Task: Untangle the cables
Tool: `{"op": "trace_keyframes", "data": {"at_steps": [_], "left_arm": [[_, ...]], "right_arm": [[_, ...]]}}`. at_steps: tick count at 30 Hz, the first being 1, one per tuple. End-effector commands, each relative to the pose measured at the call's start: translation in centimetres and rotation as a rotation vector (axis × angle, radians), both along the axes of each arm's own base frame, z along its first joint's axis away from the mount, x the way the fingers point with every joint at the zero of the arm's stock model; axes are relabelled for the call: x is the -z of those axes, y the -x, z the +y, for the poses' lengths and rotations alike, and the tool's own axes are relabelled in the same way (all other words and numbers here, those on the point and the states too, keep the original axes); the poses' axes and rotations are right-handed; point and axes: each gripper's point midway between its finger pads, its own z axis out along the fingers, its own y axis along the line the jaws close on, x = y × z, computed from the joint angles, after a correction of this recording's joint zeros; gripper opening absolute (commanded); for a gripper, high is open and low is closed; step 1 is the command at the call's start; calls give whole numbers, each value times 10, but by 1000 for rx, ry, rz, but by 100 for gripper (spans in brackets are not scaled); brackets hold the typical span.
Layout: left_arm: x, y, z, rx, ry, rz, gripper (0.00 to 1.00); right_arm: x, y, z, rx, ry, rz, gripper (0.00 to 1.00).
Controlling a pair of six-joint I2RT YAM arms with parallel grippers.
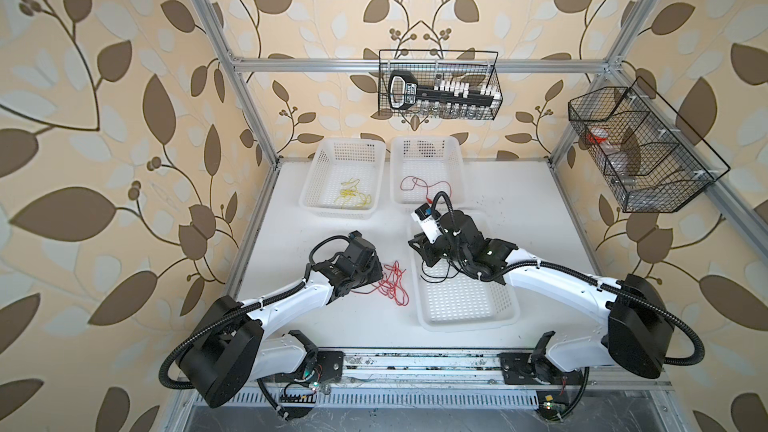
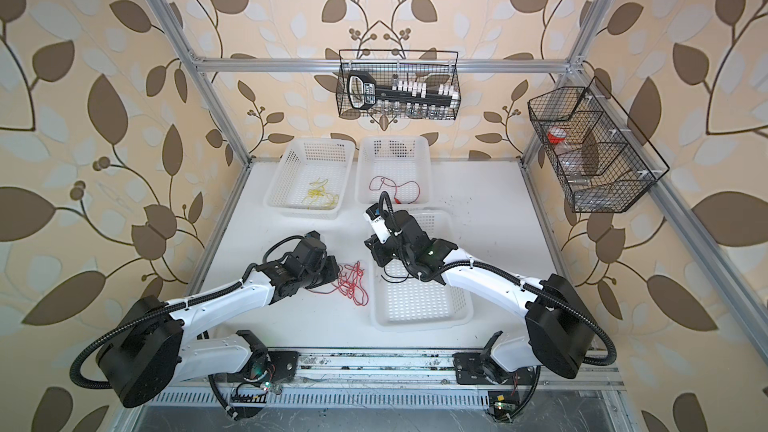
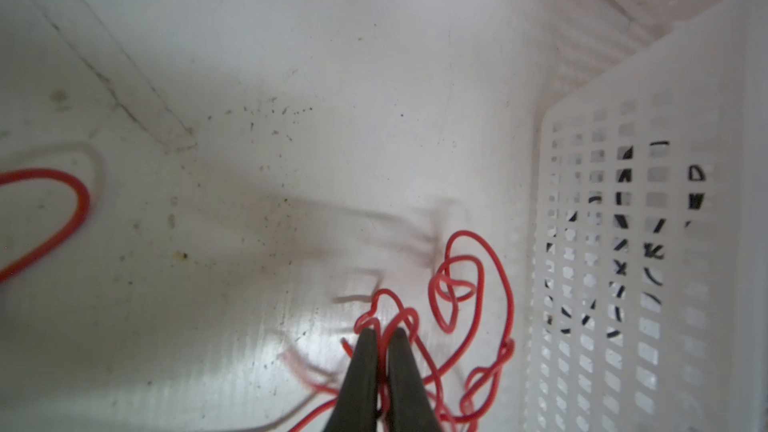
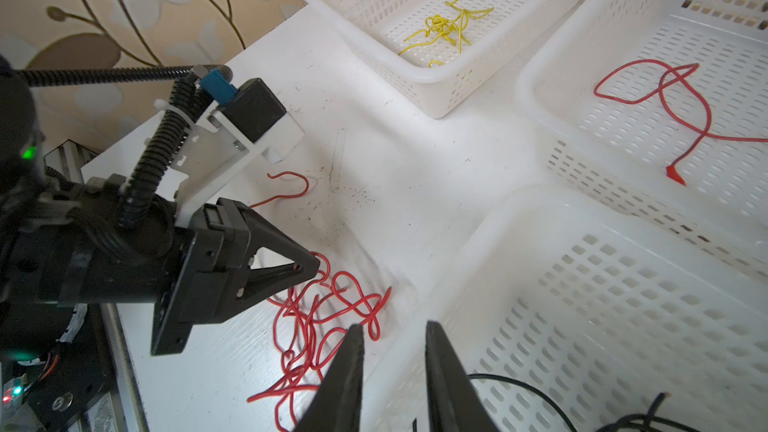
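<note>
— What's the count?
— Yellow cable (image 4: 440,24) in the far-left basket (image 1: 337,213), red cable (image 4: 705,116) in the far-right basket (image 1: 395,172), black cable (image 4: 515,382) in the near basket (image 1: 469,323): three baskets, one lot each, plus one red tangle (image 1: 392,284) on the table (image 1: 332,322).
— Its lie?
— Long axis far-to-near (just beside the near basket).
— The two grippers?
— Left gripper (image 3: 380,332) is clamped on a tangle strand; right gripper (image 4: 392,326) stands parted and empty.
</note>
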Motion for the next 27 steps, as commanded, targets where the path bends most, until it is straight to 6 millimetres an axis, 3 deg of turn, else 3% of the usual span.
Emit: {"op": "trace_keyframes", "data": {"at_steps": [1,10,20,27], "left_arm": [[-26,-12,-3,-18,15,-77,0],[-60,-15,17,-71,-31,-168,0],[-107,-14,33,-135,-2,-294,0],[-123,-15,38,-158,10,-334,0]], "right_arm": [[-3,0,-7,21,-3,-13,27],[-3,0,-5,4,-23,-7,27],[-8,33,22,-192,-108,-3,41],[-10,56,47,-302,-130,-34,50]]}}
